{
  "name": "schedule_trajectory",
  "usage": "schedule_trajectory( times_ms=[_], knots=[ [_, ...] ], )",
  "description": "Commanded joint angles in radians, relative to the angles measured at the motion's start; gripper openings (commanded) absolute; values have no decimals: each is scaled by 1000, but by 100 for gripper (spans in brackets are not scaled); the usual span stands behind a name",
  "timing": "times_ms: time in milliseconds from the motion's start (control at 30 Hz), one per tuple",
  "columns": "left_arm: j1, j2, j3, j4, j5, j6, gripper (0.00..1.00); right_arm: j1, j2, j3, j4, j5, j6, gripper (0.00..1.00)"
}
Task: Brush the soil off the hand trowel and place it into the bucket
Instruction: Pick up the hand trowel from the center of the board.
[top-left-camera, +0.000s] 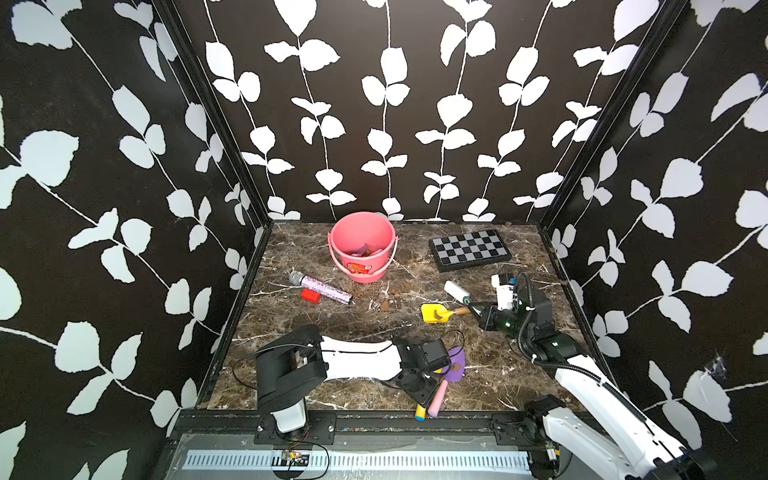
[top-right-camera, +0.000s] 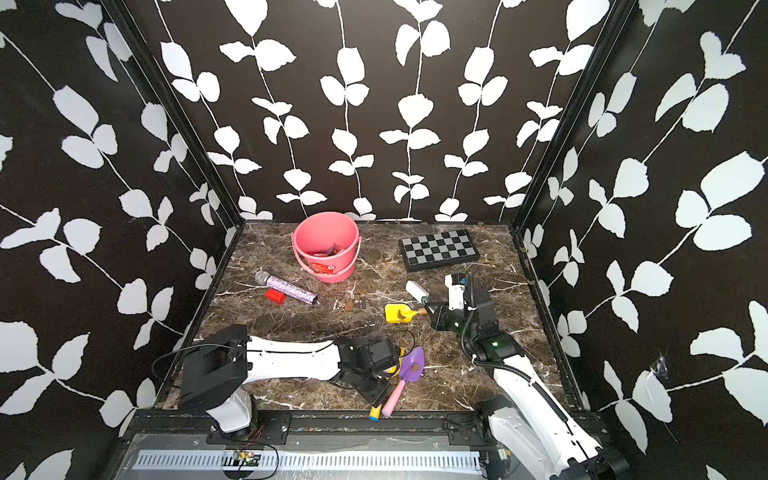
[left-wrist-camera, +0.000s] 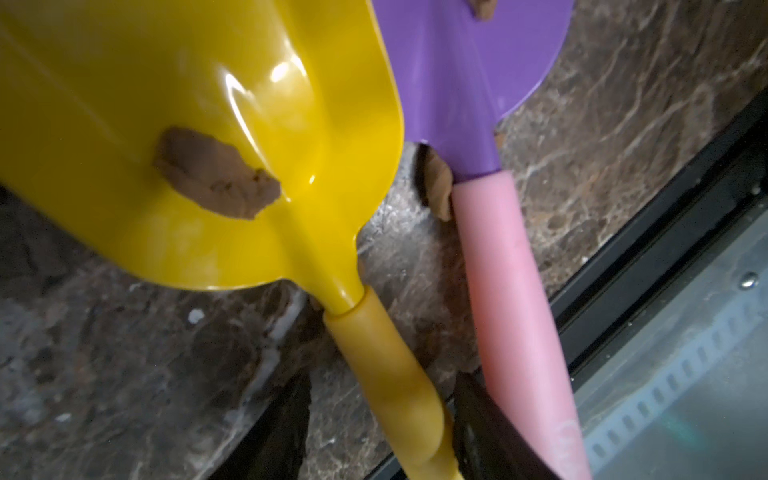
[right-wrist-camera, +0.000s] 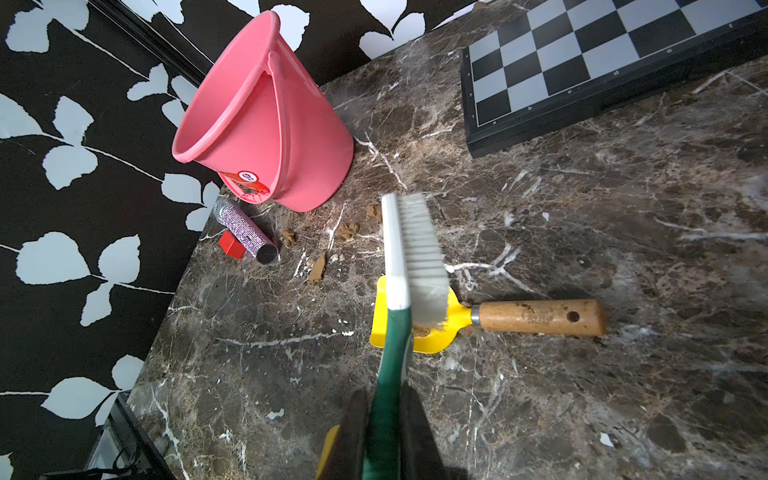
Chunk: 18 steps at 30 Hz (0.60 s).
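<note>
On the right side of the desk (right-wrist-camera: 582, 216), the right end effector (right-wrist-camera: 384, 399) is clamped on a brush (right-wrist-camera: 395, 249), bristles over the wooden-handled trowel (right-wrist-camera: 540, 318), well apart from the bucket (right-wrist-camera: 299, 137). Only the left wrist view shows the left end effector (left-wrist-camera: 384, 386) partly open around the handle of a yellow plastic trowel (left-wrist-camera: 166, 83) with soil (left-wrist-camera: 216, 174) on it, beside a purple trowel (left-wrist-camera: 465, 83). The arm covers that yellow blade in both top views. A chessboard (top-left-camera: 469, 249) sits further back.

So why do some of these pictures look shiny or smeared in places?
Left wrist view: white glare streaks on the yellow scoop, its near blade a bit soft. Right wrist view: the brush has smeared bristle tips, while the chessboard is crisp. Both top views: even light, sharp, but the patterned walls splay outward, probably a wide lens.
</note>
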<state>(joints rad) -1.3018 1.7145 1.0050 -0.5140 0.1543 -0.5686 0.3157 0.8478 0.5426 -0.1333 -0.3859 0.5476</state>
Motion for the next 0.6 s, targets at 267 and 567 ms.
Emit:
schedule_trajectory(
  times_ms=[267, 567],
  knots=[
    [-1, -32, 1, -90, -101, -8, 42, -1, -25, -30, 42, -16, 12, 0],
    [2, -66, -34, -103, -159, -7, 28, -1, -13, -29, 55, -21, 20, 0]
  ],
)
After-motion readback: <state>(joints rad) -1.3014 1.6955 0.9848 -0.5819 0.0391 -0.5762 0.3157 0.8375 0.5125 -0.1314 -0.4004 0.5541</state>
